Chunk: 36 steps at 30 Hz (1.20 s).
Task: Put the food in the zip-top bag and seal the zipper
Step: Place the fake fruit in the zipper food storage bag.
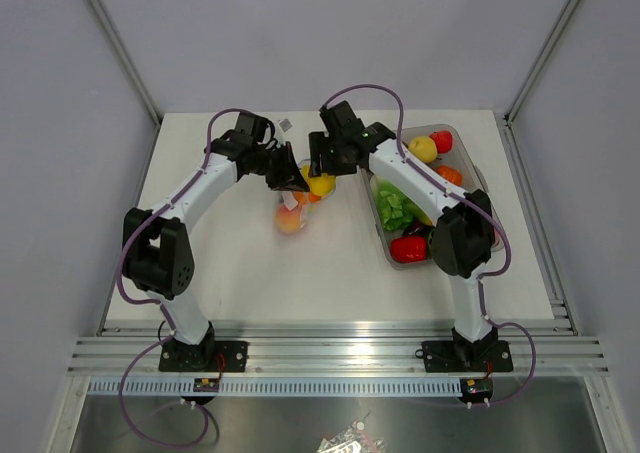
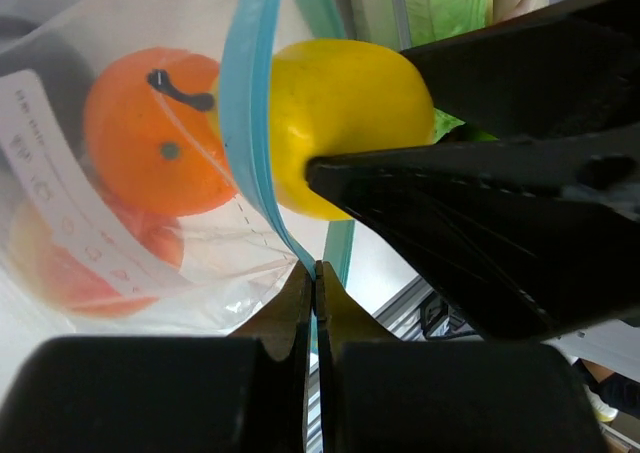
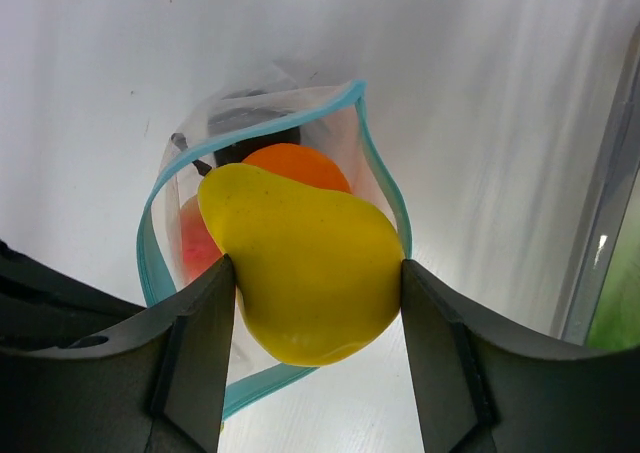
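Right wrist view shows our right gripper clamped on a yellow pear at the mouth of the zip-top bag, which hangs from our left gripper. We should push deeper before releasing. The left wrist view shows our left gripper pinched closed on the zipper.

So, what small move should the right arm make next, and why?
Probably lower the yellow fruit deeper into the zip-top bag, then release. The right gripper holds it only at the mouth, ringed by the zipper, while the left gripper pinches that strip. An orange lies inside.
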Tool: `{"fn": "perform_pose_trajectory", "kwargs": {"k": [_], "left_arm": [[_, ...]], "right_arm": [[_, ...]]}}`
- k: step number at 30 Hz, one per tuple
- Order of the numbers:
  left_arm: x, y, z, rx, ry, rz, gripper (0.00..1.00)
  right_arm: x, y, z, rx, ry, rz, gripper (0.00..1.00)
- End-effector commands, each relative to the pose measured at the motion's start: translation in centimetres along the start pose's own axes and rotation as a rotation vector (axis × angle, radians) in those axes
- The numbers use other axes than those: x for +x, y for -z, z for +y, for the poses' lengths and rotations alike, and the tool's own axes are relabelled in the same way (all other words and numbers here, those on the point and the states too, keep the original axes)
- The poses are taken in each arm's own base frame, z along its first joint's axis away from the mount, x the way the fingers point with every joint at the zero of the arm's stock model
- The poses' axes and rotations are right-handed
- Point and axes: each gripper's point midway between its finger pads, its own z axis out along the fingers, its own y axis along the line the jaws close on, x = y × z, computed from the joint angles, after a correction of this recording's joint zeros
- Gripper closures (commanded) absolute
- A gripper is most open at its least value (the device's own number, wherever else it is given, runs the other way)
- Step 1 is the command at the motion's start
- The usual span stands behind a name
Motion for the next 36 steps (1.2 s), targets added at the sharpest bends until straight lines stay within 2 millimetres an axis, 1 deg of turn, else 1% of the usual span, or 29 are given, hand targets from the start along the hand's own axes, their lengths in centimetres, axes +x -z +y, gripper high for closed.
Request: {"fn": "perform_pose_trajectory", "kwargs": {"k": [1, 3, 4, 5, 6, 7, 9, 12, 15, 17, 19, 20, 21, 23, 24, 25, 26, 30, 32, 33, 34, 36], "left_arm": [[-1.6, 2.2, -4.0, 0.119, -0.081, -0.064, 1.0], [-1.6, 2.1, -3.9, 0.11, -0.082, -0.065, 1.0], [-1.7, 2.1, -3.5, 0.095, -0.083, -0.07, 1.0], [-1.6, 1.8, -3.2, 0.083, -0.076, -0.061, 1.0], [-1.4, 1.7, -2.9, 0.079, -0.076, -0.056, 1.0], [-1.4, 1.7, -2.9, 0.079, -0.076, -0.056, 1.0], [-1.3, 1.6, -3.0, 0.088, -0.076, -0.054, 1.0], [-1.4, 1.7, -3.2, 0.098, -0.079, -0.056, 1.0], [-1.4, 1.8, -3.2, 0.095, -0.089, -0.058, 1.0], [-1.5, 1.8, -3.3, 0.099, -0.091, -0.055, 1.0], [-1.5, 1.4, -3.4, 0.109, -0.09, -0.041, 1.0], [-1.6, 1.3, -3.4, 0.112, -0.09, -0.039, 1.0], [-2.0, 1.5, -3.9, 0.123, -0.1, -0.044, 1.0], [-2.0, 1.1, -4.2, 0.136, -0.103, -0.024, 1.0], [-2.2, 1.1, -4.7, 0.145, -0.119, -0.024, 1.0], [-2.1, 1.0, -4.9, 0.153, -0.125, -0.015, 1.0], [-1.8, 0.8, -5.3, 0.163, -0.137, -0.005, 1.0], [-1.2, 0.7, -6.5, 0.199, -0.171, 0.019, 1.0], [-0.7, 0.7, -6.9, 0.218, -0.189, 0.036, 1.0], [-0.3, 0.6, -7.3, 0.232, -0.2, 0.047, 1.0], [0.0, 0.6, -7.2, 0.231, -0.202, 0.056, 1.0], [0.4, 0.6, -7.2, 0.243, -0.223, 0.068, 1.0]], "right_arm": [[-1.4, -0.2, 1.8, -0.033, -0.044, -0.053, 0.5], [-1.3, 0.0, 3.1, -0.103, -0.071, -0.053, 0.5], [-1.2, 0.3, 4.0, -0.153, -0.078, -0.046, 0.5], [-1.6, 1.2, 4.6, -0.187, -0.099, -0.06, 0.5], [-1.4, 1.2, 5.1, -0.216, -0.104, -0.055, 0.5], [-1.5, 1.4, 5.3, -0.227, -0.109, -0.058, 0.49], [-1.2, 0.9, 5.2, -0.217, -0.123, -0.053, 0.49], [-0.9, -0.2, 4.5, -0.166, -0.139, -0.051, 0.5], [-0.7, -0.2, 3.7, -0.128, -0.158, -0.065, 0.5], [-0.9, 0.6, 3.4, -0.12, -0.143, -0.077, 0.5], [-0.4, 1.2, 3.0, -0.1, -0.125, -0.051, 0.5], [-0.2, 1.6, 3.1, -0.109, -0.092, -0.04, 0.5], [0.6, 1.9, 3.1, -0.118, -0.075, -0.006, 0.5], [1.5, 2.5, 2.6, -0.103, -0.054, 0.019, 0.5], [1.7, 2.9, 2.6, -0.109, -0.048, 0.019, 0.49], [1.6, 3.8, 2.6, -0.115, -0.048, 0.008, 0.49], [2.2, 3.9, 2.3, -0.109, -0.042, 0.023, 0.49], [2.1, 5.1, 1.2, -0.061, -0.057, -0.016, 0.49], [1.9, 5.3, 1.1, -0.052, -0.051, -0.014, 0.48], [1.9, 5.3, 1.1, -0.049, -0.046, -0.008, 0.48], [2.0, 5.1, 1.0, -0.044, -0.043, 0.001, 0.49], [1.6, 5.3, 0.0, 0.013, -0.034, -0.021, 0.49]]}}
